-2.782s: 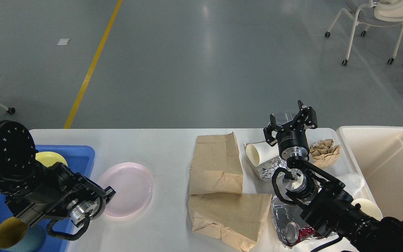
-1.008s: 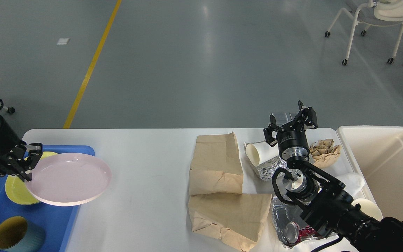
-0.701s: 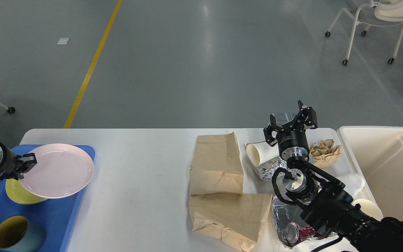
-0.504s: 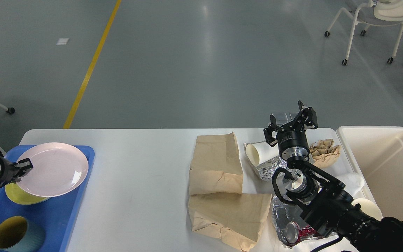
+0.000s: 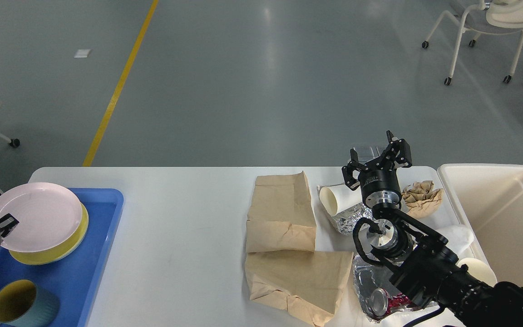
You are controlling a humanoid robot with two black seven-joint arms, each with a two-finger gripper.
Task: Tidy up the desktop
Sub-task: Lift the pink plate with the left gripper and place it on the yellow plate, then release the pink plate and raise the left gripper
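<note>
Head view: left gripper (image 5: 3,224) jaws clamped on pink plate (image 5: 34,217) above yellow plate (image 5: 68,243), lower left; right gripper (image 5: 376,158) jaws apart, nearer bags (image 5: 284,227) mid-worktop (image 5: 189,218).

So my left gripper (image 5: 3,224) drags the pink plate (image 5: 34,216) off the desktop (image 5: 189,218), where it sat just right of the blue tray (image 5: 93,254) a few seconds back. Now it's over the tray, held above the yellow plate (image 5: 57,252), and I've still got its left rim pinched. My left arm has pulled way out to the left edge, barely in view anymore.
</note>
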